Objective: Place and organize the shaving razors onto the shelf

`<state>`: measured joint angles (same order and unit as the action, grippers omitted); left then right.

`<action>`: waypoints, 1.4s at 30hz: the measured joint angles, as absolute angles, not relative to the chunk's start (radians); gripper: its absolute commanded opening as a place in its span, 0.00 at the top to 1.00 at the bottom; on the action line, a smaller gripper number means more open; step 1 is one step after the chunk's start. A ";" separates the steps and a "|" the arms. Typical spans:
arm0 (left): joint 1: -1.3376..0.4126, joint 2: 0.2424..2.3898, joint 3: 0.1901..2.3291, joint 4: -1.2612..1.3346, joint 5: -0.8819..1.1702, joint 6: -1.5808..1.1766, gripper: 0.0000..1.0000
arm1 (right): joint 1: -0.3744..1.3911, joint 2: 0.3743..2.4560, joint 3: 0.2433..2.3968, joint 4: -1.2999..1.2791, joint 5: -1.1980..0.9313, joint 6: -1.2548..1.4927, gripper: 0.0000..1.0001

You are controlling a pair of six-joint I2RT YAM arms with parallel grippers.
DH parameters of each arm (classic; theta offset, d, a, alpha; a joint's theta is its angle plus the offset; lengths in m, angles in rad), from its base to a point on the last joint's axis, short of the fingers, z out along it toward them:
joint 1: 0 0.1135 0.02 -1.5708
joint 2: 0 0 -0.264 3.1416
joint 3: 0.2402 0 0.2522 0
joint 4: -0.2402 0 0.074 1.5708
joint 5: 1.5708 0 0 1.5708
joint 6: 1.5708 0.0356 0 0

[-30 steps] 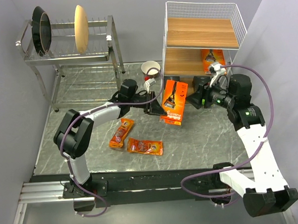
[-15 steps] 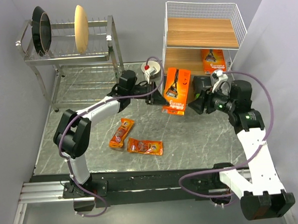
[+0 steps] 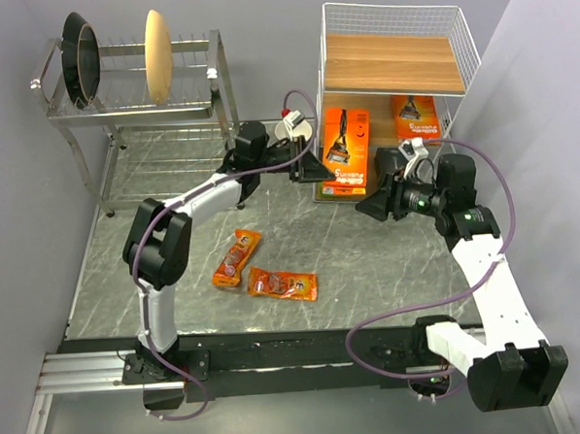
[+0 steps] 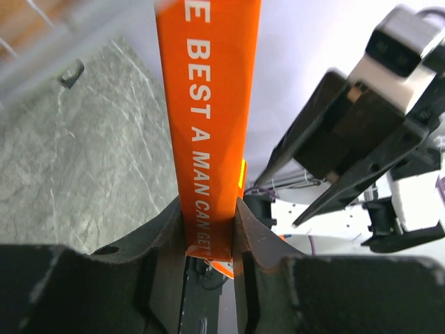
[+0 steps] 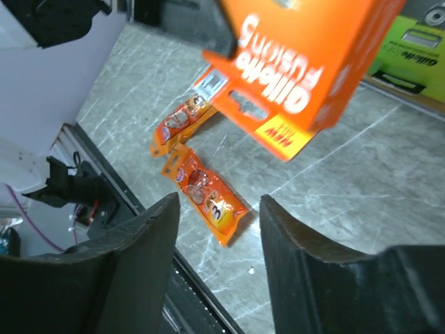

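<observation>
My left gripper is shut on a flat orange razor card, holding it upright in front of the white wire shelf at its middle board. In the left wrist view the card sits edge-on between my fingers. A second orange card stands on the middle board. My right gripper is open and empty, just right of and below the held card. Two narrow orange blister packs lie on the table, also in the right wrist view. A lime-green pack end shows at the shelf bottom.
A steel dish rack with plates stands at the back left. A small white bowl sits behind my left wrist, next to the shelf. The grey wall lies close on the right.
My left gripper has carried the orange card up and to the right, from over the table to the shelf front. My right gripper has shifted slightly left and stayed open.
</observation>
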<state>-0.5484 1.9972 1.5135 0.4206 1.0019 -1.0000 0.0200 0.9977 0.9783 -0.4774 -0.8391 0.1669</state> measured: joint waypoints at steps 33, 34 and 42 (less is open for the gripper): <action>-0.532 2.077 1.633 0.398 0.929 -1.065 0.71 | 0.167 1.125 0.947 -0.157 -0.593 0.268 0.85; -0.531 2.077 1.633 0.398 0.925 -1.071 0.73 | 0.171 1.121 0.960 -0.165 -0.595 0.267 0.85; -0.532 2.077 1.633 0.411 0.850 -1.169 0.93 | 0.207 1.045 1.065 -0.277 -0.602 0.192 0.84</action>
